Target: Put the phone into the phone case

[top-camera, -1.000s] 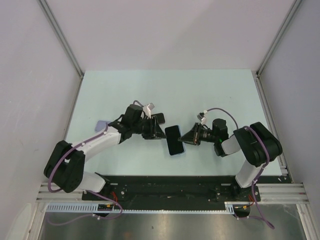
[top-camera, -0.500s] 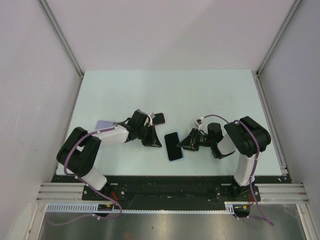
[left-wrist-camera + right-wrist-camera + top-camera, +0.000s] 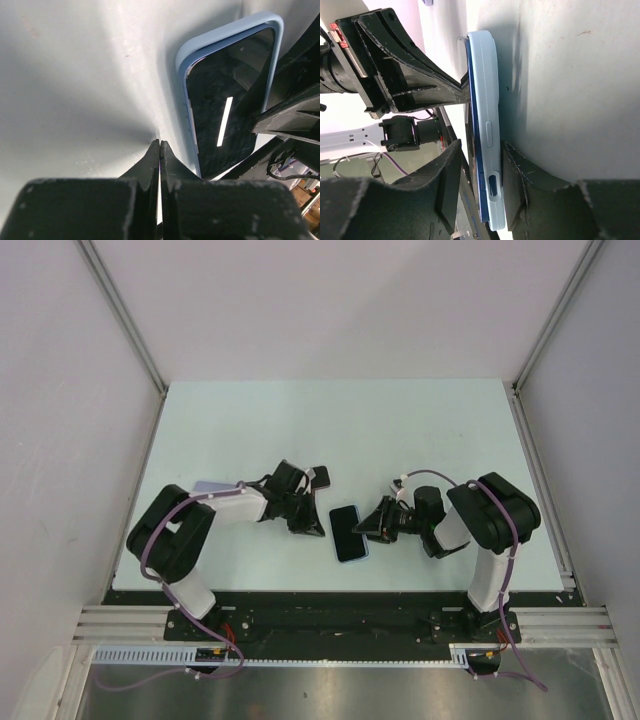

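From the left wrist we saw the left gripper (image 3: 159, 143) with its jaws pressed together on nothing. Its tips were down at the table (image 3: 75, 90), just beside the long edge of the phone (image 3: 227, 107). In that view the phone lay screen up inside the pale blue phone case (image 3: 222, 36), whose rim wrapped the corner we could see.

The right wrist gave what that view lacked. The right gripper (image 3: 482, 145) had its jaws apart, one on each side of the near end of the phone case (image 3: 485, 90), with the phone's darker edge (image 3: 472, 125) seated against it. We could not tell whether either finger touched the case.

Only the top view showed both arms at once. The left gripper (image 3: 308, 523) and the right gripper (image 3: 368, 528) faced each other across the phone (image 3: 347, 533), which lay flat near the front edge of the table (image 3: 400, 430).

Against the frame a second before, the phone sat slightly nearer the bases. The left arm had folded its elbow in, and the right arm had drawn its elbow in as well.
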